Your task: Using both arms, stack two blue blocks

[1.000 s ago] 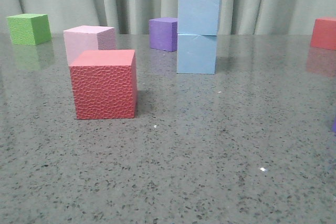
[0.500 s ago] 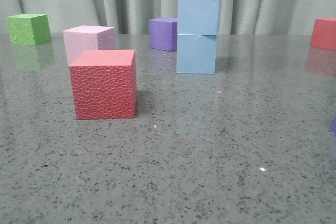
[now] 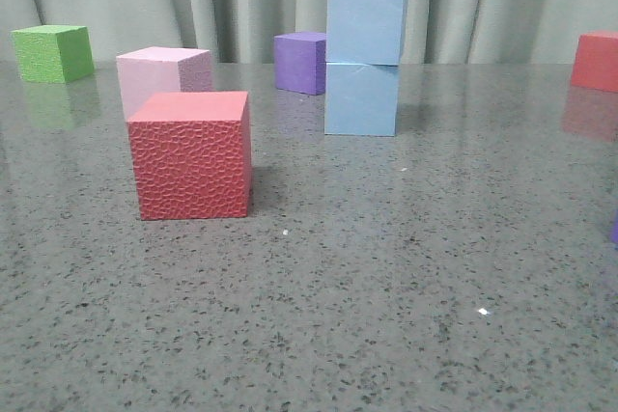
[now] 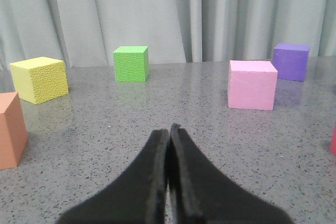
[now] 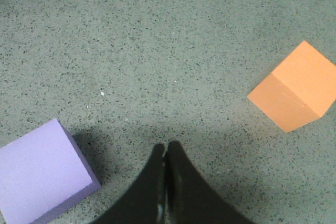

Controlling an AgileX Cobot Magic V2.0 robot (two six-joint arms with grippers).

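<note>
Fingers [image 4: 160,145] pressed together, empty, blue blocks [image 3: 363,57] stacked upright, faces aligned

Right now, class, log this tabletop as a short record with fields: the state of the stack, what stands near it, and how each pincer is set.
stack: upper blue block sits on lower blue block, standing free
behind stack: purple cube
front left: red textured cube, pale pink cube behind it
far left: green cube
left pincer: shut, holding nothing
right pincer: shut, holding nothing
surface: speckled grey table
</note>
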